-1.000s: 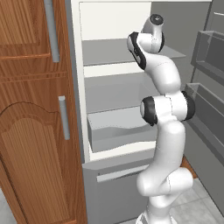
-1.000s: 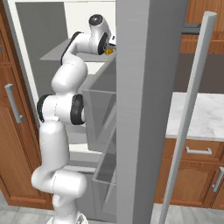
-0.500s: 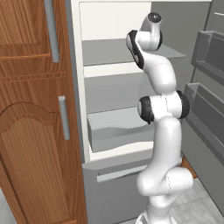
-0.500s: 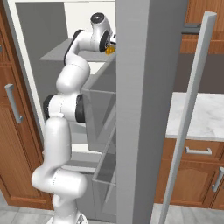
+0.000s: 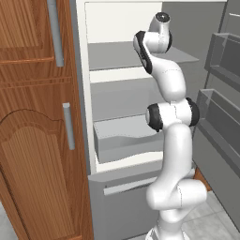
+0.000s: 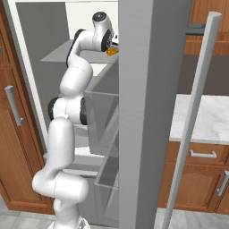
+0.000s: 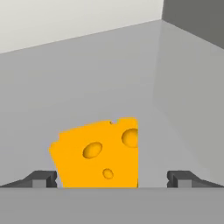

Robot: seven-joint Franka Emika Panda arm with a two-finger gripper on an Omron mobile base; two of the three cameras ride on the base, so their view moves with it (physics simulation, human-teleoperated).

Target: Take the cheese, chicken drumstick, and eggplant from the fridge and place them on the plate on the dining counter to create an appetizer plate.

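Fridge open; white arm reaches onto upper shelf; wooden cupboard left.

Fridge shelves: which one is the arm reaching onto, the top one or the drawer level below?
The top shelf. The gripper is there with open jaws either side of the cheese; the wavy-fronted drawer sits well below.

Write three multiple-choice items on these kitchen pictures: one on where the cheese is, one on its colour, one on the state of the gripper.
1. Where is the cheese?
A. on a fridge shelf
B. on a plate
C. on the floor

2. What colour is the cheese?
A. white
B. yellow-orange
C. green

3. How is the gripper?
A. shut on the cheese
B. shut and empty
C. open

Answers: 1 A, it sits on the grey shelf inside the fridge; 2 B, the hand view shows it yellow-orange with holes; 3 C, the fingertips stand apart, one on each side of the cheese.
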